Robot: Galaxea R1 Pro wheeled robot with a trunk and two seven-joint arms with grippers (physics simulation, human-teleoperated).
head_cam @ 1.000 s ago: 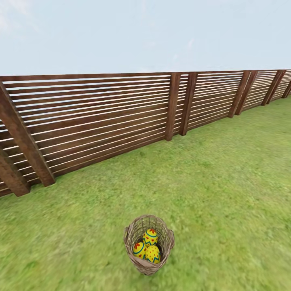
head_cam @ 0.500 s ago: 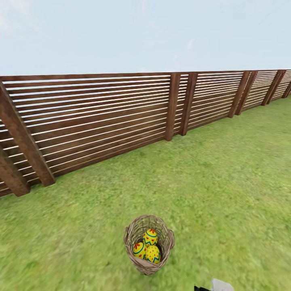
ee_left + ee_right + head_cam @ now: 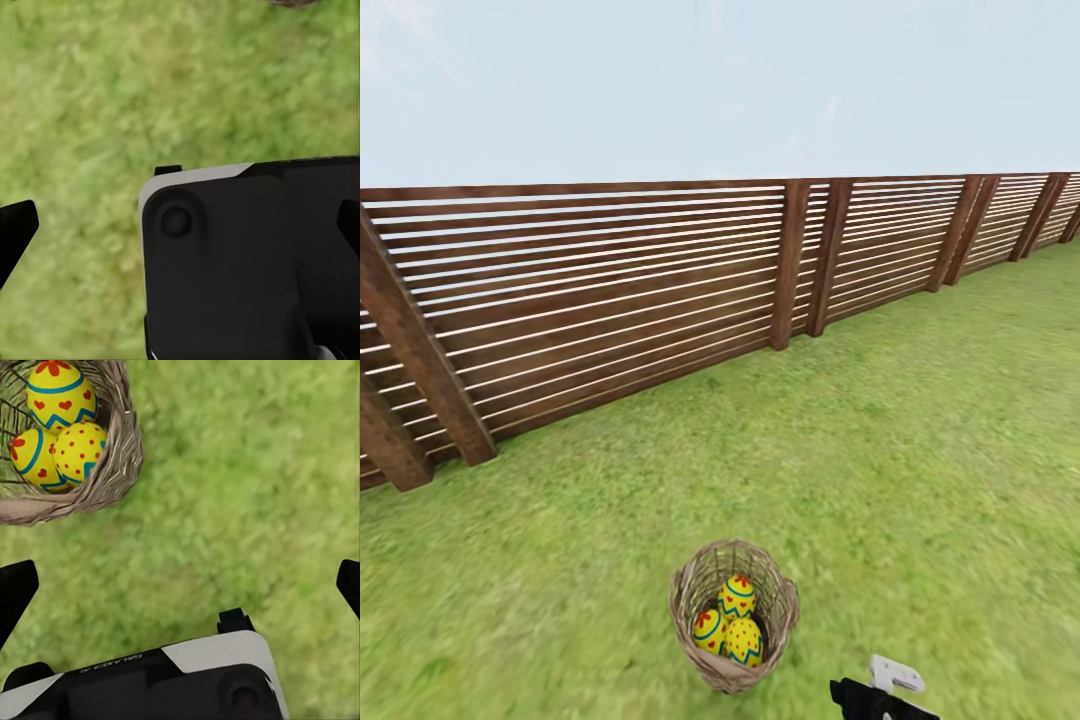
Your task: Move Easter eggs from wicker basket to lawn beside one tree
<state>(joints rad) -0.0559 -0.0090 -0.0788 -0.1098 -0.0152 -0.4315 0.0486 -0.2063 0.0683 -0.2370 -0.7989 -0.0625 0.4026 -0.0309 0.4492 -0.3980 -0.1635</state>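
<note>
The three yellow Easter eggs (image 3: 728, 623) with blue zigzags and red hearts all sit in the tan woven wicker basket (image 3: 780, 608), which stands upright on the mottled green lawn (image 3: 920, 450) well short of the brown slatted fence (image 3: 610, 300). Since a second ago, the right gripper (image 3: 885, 695) has risen into view just beside the basket, likely starting the first pick. Its fingers (image 3: 16, 589) are spread, holding nothing. The left gripper (image 3: 180, 225) looks spread over bare grass.

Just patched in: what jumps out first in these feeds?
The basket stands on the lawn low in the head view, all three eggs inside it. Behind it a brown slatted fence runs across the picture. The right gripper hangs over bare grass beside the basket, fingers spread wide.
</note>
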